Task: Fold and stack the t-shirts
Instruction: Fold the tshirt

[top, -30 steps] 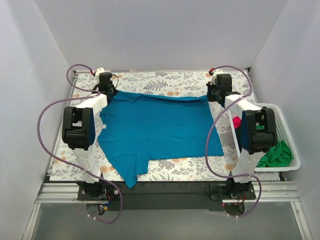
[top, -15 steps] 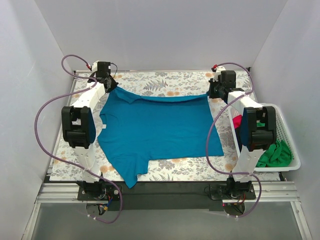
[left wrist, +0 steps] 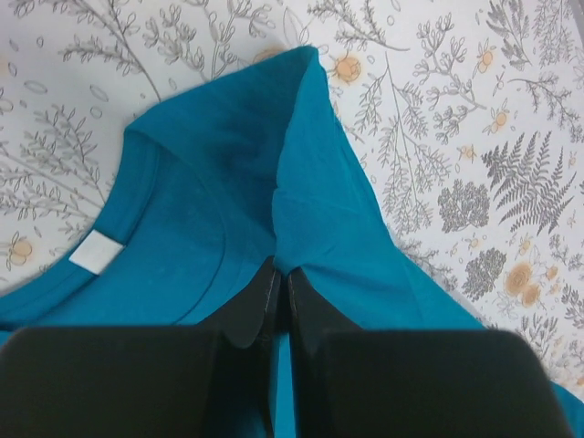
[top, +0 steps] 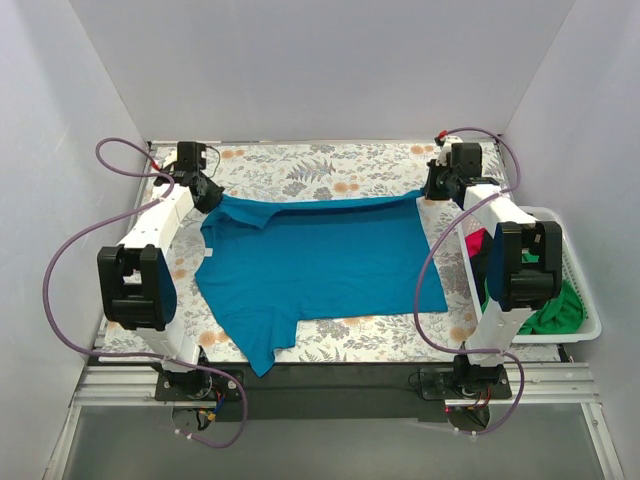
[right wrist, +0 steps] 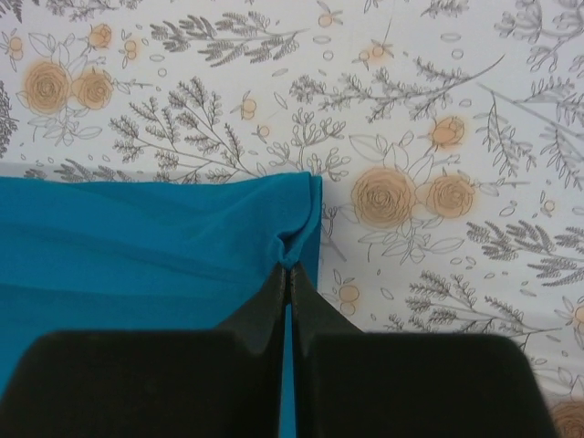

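A teal-blue t-shirt [top: 320, 265] lies spread on the floral table, its far edge lifted and stretched between both grippers. My left gripper [top: 207, 197] is shut on the shirt's far left part near the collar [left wrist: 283, 271]; the collar and its white label [left wrist: 95, 252] show in the left wrist view. My right gripper [top: 430, 190] is shut on the shirt's far right corner [right wrist: 290, 262]. A green t-shirt [top: 553, 308] and a red-magenta t-shirt [top: 473, 243] lie in the basket at the right.
A white slatted basket [top: 575, 270] stands at the table's right edge, beside the right arm. The floral tablecloth [top: 330, 165] shows bare beyond the shirt's far edge. White walls close in on three sides.
The left gripper has moved a little toward the near side with the shirt's far edge, while the right one has stayed almost in place.
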